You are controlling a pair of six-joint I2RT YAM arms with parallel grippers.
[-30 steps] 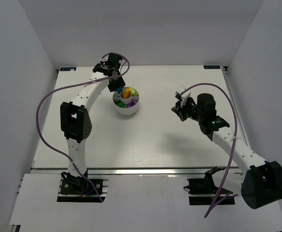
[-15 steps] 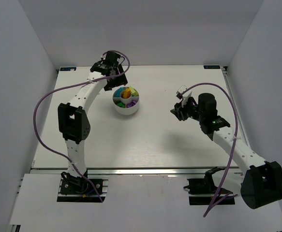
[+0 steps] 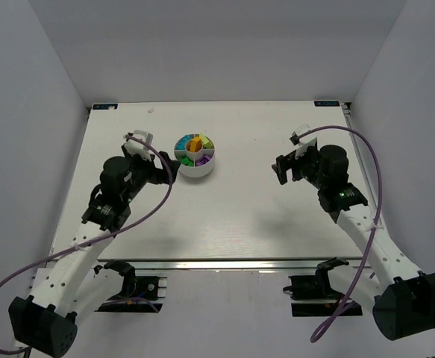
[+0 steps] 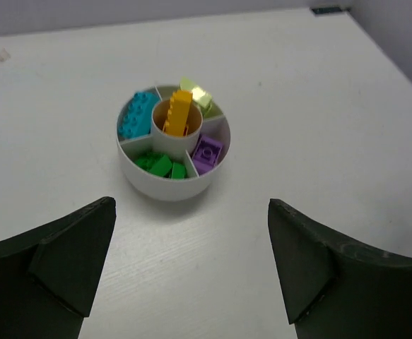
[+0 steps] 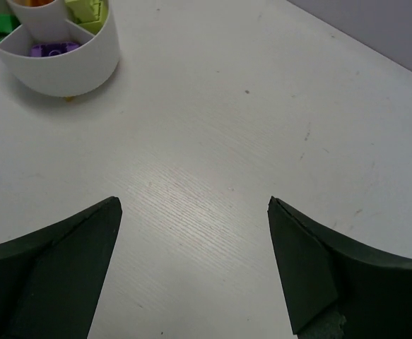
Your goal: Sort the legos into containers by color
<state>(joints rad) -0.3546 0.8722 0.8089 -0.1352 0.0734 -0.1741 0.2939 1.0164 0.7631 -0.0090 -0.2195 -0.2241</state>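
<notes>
The containers are wedges of one round white dish (image 3: pixel 196 171) with a central well, standing at the back middle of the table. It holds the legos: cyan (image 4: pixel 138 116), yellow and orange upright in the well (image 4: pixel 178 113), lime (image 4: pixel 200 96), purple (image 4: pixel 207 150) and dark green (image 4: pixel 161 165). My left gripper (image 3: pixel 160 173) (image 4: pixel 191 205) is open and empty, high over the table just left of the dish (image 4: pixel 152 187). My right gripper (image 3: pixel 283 170) (image 5: pixel 193 201) is open and empty, well to the right of the dish (image 5: pixel 64 70).
A small pale scrap (image 3: pixel 151 110) (image 4: pixel 1 55) lies near the table's far left edge. A tiny orange speck (image 5: pixel 68 99) sits by the dish's base. White walls close in the table (image 3: pixel 239 216) on three sides.
My left arm has pulled back from above the dish to the table's left side and its jaws have opened. The right gripper has opened too and shifted slightly back and right.
</notes>
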